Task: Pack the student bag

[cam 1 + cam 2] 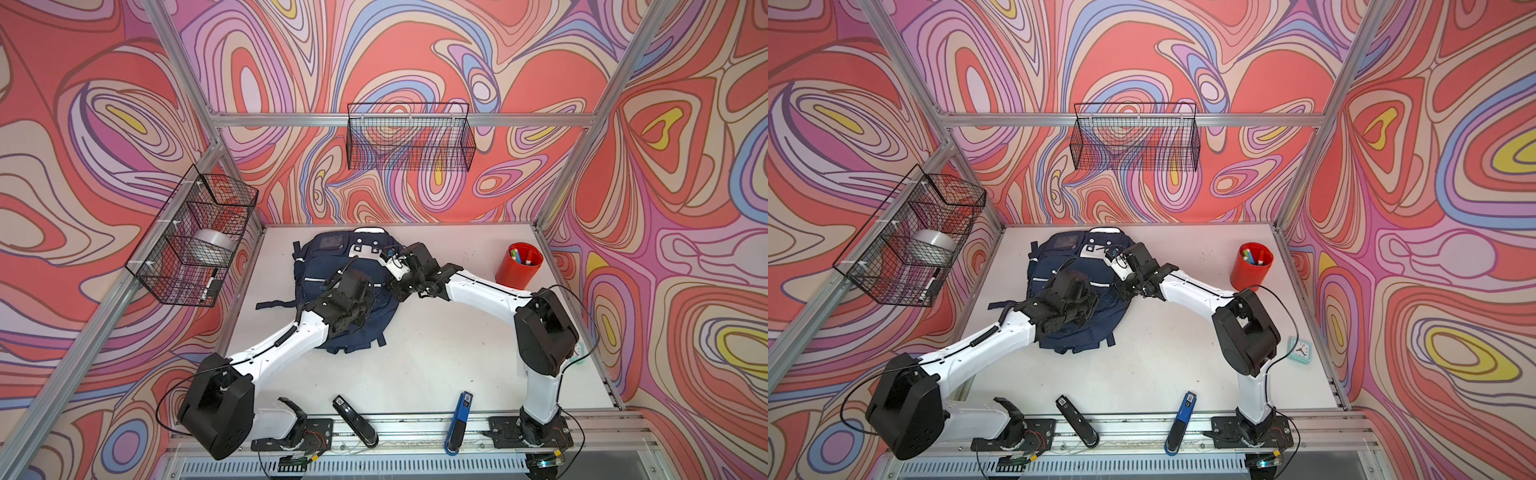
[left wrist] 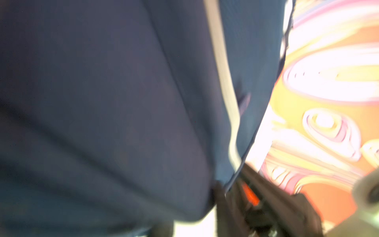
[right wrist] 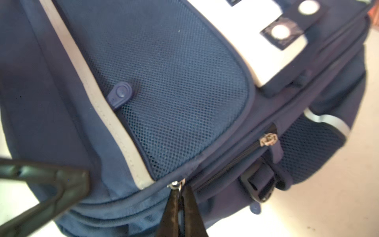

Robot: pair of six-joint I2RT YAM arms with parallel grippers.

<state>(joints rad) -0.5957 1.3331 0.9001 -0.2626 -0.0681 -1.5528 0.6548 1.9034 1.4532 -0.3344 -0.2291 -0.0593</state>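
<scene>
The student bag [image 1: 328,253] [image 1: 1059,249], navy with thin pale stripes and a white patch [image 3: 256,41], lies flat at the back of the table in both top views. My right gripper [image 3: 181,190] [image 1: 386,254] is at the bag's upper right edge. Its two black fingertips are pinched on the metal zipper pull [image 3: 176,184], with only a narrow slit between them. My left gripper [image 2: 190,217] [image 1: 338,293] hangs low over the bag's middle. The left wrist view is blurred and filled with navy fabric [image 2: 102,102]. There its dark fingers stand apart, with the fabric pressing against them.
A red cup [image 1: 519,266] of pens stands at the back right. A black stapler [image 1: 355,419] and a blue stapler [image 1: 457,424] lie at the front edge. A teal clock [image 1: 1300,351] sits by the right wall. Wire baskets hang on the left wall [image 1: 191,241] and the back wall [image 1: 411,137].
</scene>
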